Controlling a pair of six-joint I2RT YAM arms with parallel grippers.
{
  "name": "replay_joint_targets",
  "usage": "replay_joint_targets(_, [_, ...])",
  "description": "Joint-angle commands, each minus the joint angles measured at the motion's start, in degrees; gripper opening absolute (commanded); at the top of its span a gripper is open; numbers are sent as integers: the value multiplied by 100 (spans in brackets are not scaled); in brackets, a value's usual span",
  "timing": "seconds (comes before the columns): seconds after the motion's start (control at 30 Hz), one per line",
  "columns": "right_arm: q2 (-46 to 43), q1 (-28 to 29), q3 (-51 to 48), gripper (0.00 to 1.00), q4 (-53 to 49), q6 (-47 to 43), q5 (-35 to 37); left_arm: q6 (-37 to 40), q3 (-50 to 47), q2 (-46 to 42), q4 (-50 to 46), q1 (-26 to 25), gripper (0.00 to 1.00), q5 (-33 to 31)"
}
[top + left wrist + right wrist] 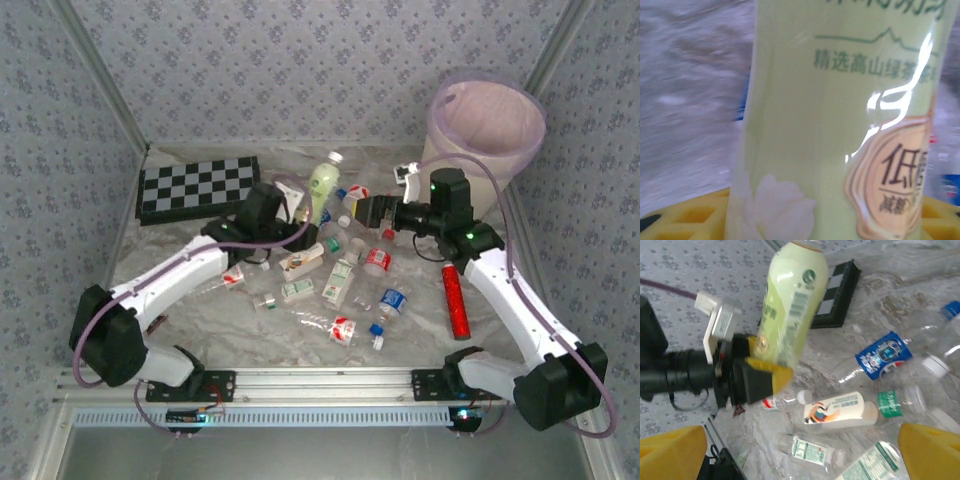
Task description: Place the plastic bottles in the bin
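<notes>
A tall pale green bottle [322, 184] with a white cap stands tilted between the yellow fingers [687, 216] of my left gripper [304, 209], which is shut on its lower body. The right wrist view shows this bottle [790, 305] lifted off the table. My right gripper [362, 210] hangs open and holds nothing, just right of the left one, over the scattered plastic bottles [345, 280]. A blue-labelled bottle [885, 354], a white one [836, 412] and a green-labelled one [807, 450] lie below it. The cream bin [487, 125] with its pink liner stands at the far right.
A black-and-white checkerboard [197, 188] lies at the back left. A slim red cylinder [457, 300] lies under the right arm. Patterned walls close in the back and sides; a metal rail runs along the near edge.
</notes>
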Motion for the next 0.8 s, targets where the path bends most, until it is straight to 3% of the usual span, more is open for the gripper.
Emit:
replay_joint_targets(0.0, [179, 43, 134, 100, 434, 167, 227, -524, -112, 40, 920, -390, 49, 240])
replay_joint_targets(0.2, [529, 28, 352, 100, 134, 95, 484, -413, 18, 219, 889, -977, 52, 152])
replay_joint_targets(0.33, [619, -92, 440, 96, 142, 135, 333, -148, 160, 272, 610, -1056, 53, 82])
replay_joint_targets(0.53, [531, -180, 416, 80, 0, 115, 306, -135, 222, 407, 652, -1125, 54, 131])
replay_joint_targets(0.7, [449, -233, 460, 56, -153, 2, 345, -128, 288, 417, 582, -1131, 58, 28])
replay_joint_targets(0.77, [440, -249, 524, 54, -263, -83, 354, -129, 311, 416, 622, -1125, 61, 29])
